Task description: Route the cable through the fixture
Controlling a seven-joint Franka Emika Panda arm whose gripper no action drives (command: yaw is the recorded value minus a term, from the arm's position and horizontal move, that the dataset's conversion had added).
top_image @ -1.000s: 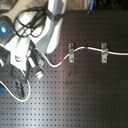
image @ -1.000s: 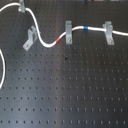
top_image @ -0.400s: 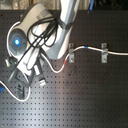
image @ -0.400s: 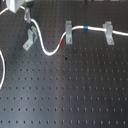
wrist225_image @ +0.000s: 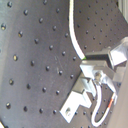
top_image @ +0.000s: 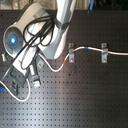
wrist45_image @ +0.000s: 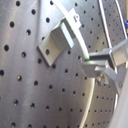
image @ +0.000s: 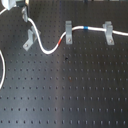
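A white cable point(image: 47, 52) comes in from the first exterior view's right and passes through two grey fixture clips point(image: 108, 31) point(image: 68, 33). It carries a blue mark point(image: 86, 28) and a red mark point(image: 62, 41). From there it dips, then rises past a third clip point(image: 29, 39) to my gripper point(image: 22, 10) at the top left, which is shut on it. In both wrist views the fingers point(wrist45_image: 100, 59) point(wrist225_image: 99, 57) pinch the cable point(wrist225_image: 75, 40) close to that clip point(wrist45_image: 60, 36) point(wrist225_image: 80, 99). In the second exterior view the arm point(top_image: 45, 40) partly hides the third clip.
The work surface is a black perforated board point(image: 75, 95). More white cable loops along the first exterior view's left edge point(image: 3, 65). The arm's black hoses point(top_image: 37, 27) hang over the board's left side in the second exterior view.
In the second exterior view the arm has turned a little over the board's left part, holding the cable. The clipped run of cable has not moved.
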